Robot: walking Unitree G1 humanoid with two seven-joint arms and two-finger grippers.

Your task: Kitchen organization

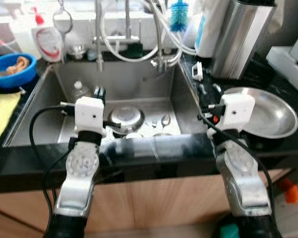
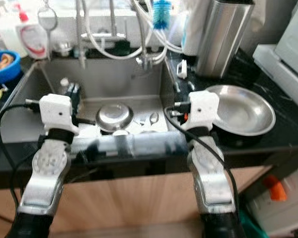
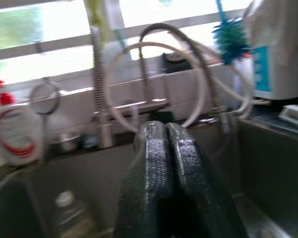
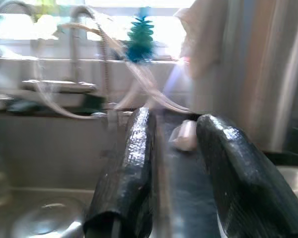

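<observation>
Arms: nearest me, both reach over the black desk edge.
Left gripper: fingers pressed together, empty, held above the sink.
Right gripper: fingers parted, empty, over the sink's right rim.
Steel bowl: upside down on the sink floor, at 1 o'clock from my left wrist.
Steel plate: on the desk at 3 o'clock of my right wrist.
Spoons: beside the bowl.
Technique: I'd spread the left fingers first, descend slowly, catch the bowl's rim, avoiding the faucet hoses.

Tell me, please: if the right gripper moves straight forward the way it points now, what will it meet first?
Probably the small white object on the dark counter, seen between the right gripper's open fingers. Beyond it stands the steel canister. Depth is unclear because of blur.
</observation>
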